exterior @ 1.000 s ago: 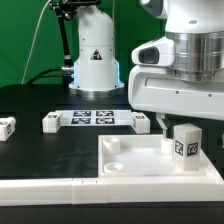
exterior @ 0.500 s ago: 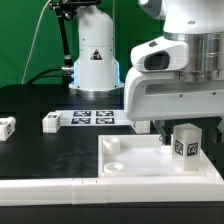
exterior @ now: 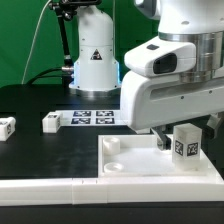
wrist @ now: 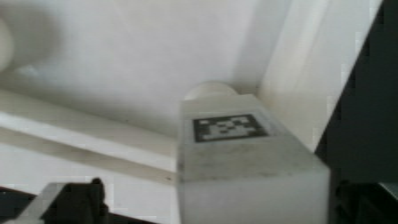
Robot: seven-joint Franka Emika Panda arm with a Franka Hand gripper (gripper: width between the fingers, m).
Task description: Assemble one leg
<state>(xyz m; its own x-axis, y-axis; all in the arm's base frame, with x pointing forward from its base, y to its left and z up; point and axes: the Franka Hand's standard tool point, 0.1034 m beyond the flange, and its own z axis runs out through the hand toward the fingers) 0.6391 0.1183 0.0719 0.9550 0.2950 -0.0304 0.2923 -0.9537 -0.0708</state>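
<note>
Black table point(exterior: 60, 150), white leg point(exterior: 185, 143) upright

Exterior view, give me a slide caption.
Gripper hovering over an upright leg on the white panel.

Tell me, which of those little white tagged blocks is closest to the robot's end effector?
The block standing upright on the big white panel, the leg right under the end effector. The other two blocks lie far off on the black table.

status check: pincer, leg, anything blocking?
Pincer low over the panel, open. Leg upright on the panel, ungrasped. Two spare legs off to the exterior view's left; nothing blocking.
</note>
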